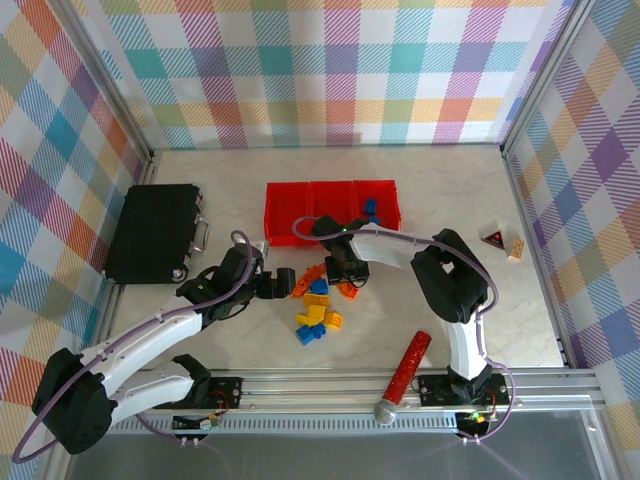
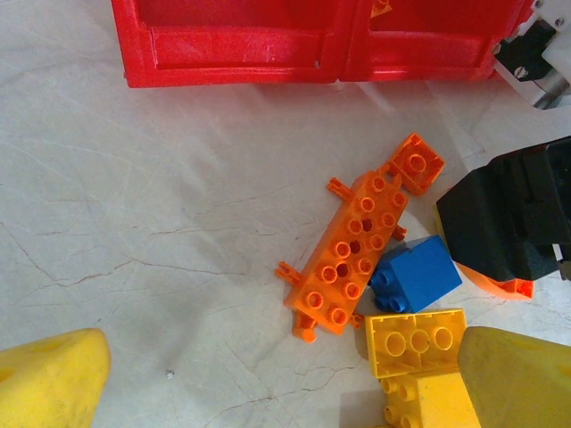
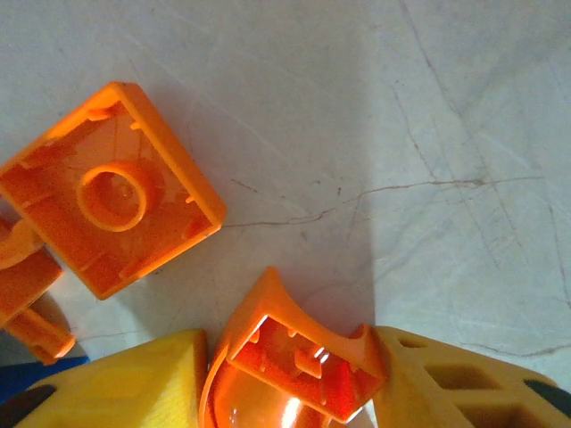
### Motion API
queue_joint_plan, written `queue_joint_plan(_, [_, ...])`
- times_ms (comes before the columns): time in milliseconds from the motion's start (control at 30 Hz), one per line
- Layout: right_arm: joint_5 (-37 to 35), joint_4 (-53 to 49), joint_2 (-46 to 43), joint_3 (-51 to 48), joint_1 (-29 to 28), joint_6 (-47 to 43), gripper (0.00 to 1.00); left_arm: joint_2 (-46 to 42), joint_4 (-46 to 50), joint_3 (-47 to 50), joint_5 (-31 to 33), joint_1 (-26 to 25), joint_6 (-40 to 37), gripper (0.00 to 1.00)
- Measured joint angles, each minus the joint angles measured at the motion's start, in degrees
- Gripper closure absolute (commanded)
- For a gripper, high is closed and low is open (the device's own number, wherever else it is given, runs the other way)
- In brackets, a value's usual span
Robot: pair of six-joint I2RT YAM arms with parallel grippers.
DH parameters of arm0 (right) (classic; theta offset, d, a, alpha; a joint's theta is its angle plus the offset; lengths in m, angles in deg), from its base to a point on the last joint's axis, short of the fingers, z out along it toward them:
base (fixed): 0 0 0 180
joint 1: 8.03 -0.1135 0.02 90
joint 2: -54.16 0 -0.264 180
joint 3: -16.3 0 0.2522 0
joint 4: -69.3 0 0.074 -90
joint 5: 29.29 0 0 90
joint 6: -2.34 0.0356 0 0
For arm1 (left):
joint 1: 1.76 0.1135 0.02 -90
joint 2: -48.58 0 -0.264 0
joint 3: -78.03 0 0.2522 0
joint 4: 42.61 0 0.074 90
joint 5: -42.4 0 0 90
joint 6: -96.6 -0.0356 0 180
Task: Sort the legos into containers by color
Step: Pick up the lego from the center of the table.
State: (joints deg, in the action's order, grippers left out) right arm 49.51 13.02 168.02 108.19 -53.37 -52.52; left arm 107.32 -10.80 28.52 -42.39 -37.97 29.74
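Small orange plastic brick (image 3: 294,357) pinched between the fingertips of the right pincer (image 1: 348,283), down at the marbled worktop (image 3: 401,134). Upside-down square orange brick (image 3: 111,192) just beside that pincer. Pile of orange, yellow and blue bricks (image 1: 315,305) between the two pincers. Left pincer (image 2: 277,392) spread wide, long orange studded plate (image 2: 348,254) just ahead of it. Row of three red plastic bins (image 1: 332,190) beyond both pincers, blue bricks inside the rightmost.

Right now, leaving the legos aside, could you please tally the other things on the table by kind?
Red bins: 3
Black case: 1
Glittery red microphone: 1
Tan block: 1
Dark triangular piece: 1
Total: 7
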Motion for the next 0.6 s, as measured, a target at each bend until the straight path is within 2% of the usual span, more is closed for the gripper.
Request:
queue_joint_plan(233, [-0.39, 0.61, -0.02, -0.02, -0.11, 0.0, 0.67, -0.07, 0.0, 0.04, 0.0, 0.0, 0.0, 0.0])
queue_joint_plan(600, [-1.81, -0.5, -2.75, -1.33, -0.11, -1.55, 0.74, -2.95, 0.92, 0.35, 0.46, 0.0, 0.0, 0.01])
